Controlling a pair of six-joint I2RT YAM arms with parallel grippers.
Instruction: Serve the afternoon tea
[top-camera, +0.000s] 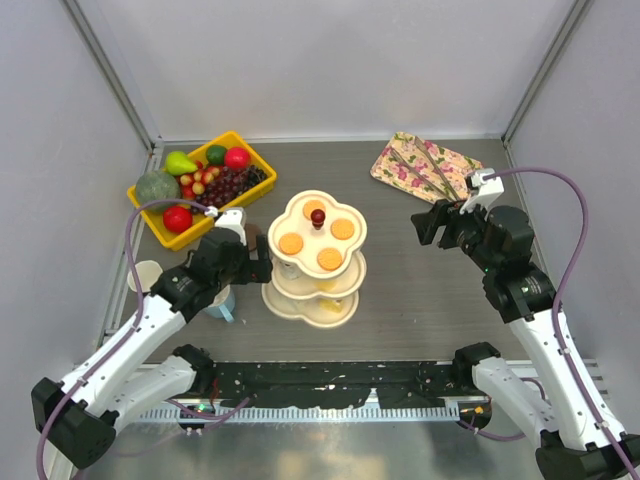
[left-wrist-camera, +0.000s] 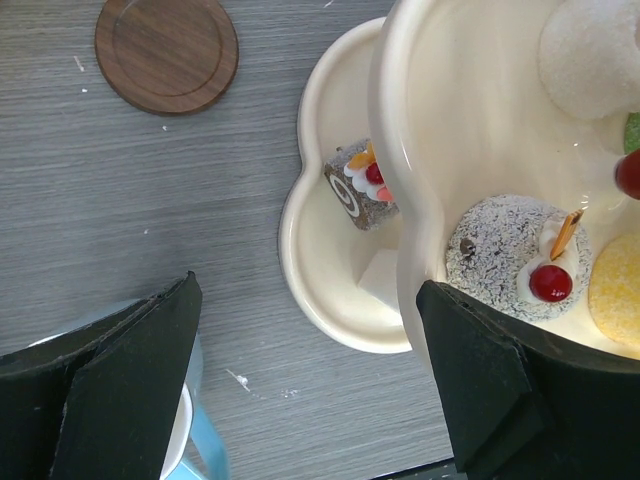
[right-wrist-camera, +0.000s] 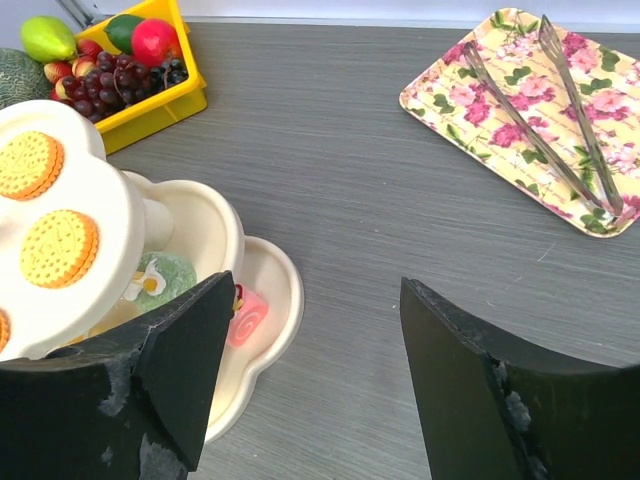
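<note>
Centrally on the worktop sits the cream three-tier stand (top-camera: 335, 312), with orange biscuits (top-camera: 290, 243) on its top tier. The left arm reaches in low from the near-left corner, its left gripper (top-camera: 252, 264) spread wide at the stand's left side and clasping nothing, the pale blue mug (top-camera: 222, 300) just beside it. The right arm is bent up toward the right edge, its right gripper (top-camera: 430, 224) parted and empty.

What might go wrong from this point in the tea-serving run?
1. The open left gripper sits very close to the three-tier stand; a nudge might rock it and slide the loose biscuits off the top tier.
2. The pale blue mug lies partly beneath that gripper and could be knocked if the arm swings or drops.
</note>
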